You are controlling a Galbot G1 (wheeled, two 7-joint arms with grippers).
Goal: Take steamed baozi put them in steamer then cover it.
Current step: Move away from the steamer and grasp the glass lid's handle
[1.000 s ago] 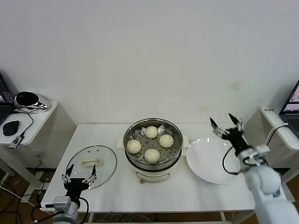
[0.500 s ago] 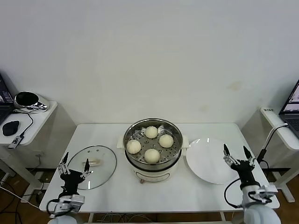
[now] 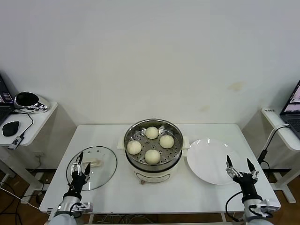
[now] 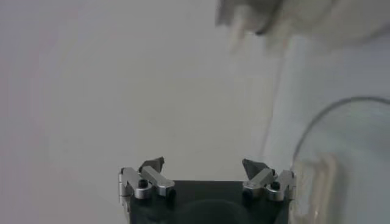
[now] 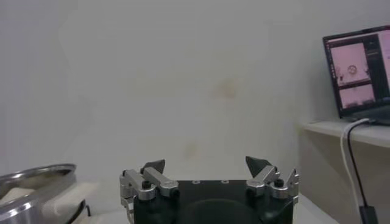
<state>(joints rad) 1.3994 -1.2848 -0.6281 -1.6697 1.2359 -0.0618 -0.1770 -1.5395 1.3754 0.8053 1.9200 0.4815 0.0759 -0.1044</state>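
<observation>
Even, bright, diffuse light is seen across the white wall and table (image 3: 117, 187). Soft shadows are cast just beneath the steamer (image 3: 153, 143). Small glints are noted on the steamer's rim. Beside the steamer, faint reflections are carried by the cover (image 3: 92, 167). The left wrist view is heavily blurred.

We find no readable text, label, brand or number anywhere here. The laptop screen (image 5: 358, 70) in the right wrist view shows pinkish windows, but we cannot make out any words on them. The steamer (image 3: 153, 146) carries no marking we can read.
</observation>
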